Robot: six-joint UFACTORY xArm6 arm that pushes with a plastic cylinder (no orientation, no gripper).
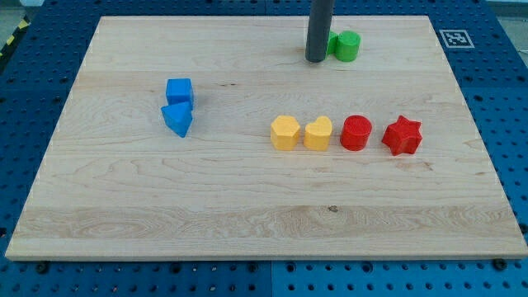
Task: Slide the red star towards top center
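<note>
Rod upright; my tip at view's top-centre.

A pale wooden board is lying on a blue perforated table that is showing on all sides. A black-and-white marker tag is sitting at the board's top right corner. Even light is falling across the grain.

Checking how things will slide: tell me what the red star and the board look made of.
Red star: looks like moulded or printed plastic, given its uniform matte red and soft edges; foam can't be ruled out. Board: light wood, with visible grain streaks and a small knot, smooth-looking with a dull sheen.
</note>
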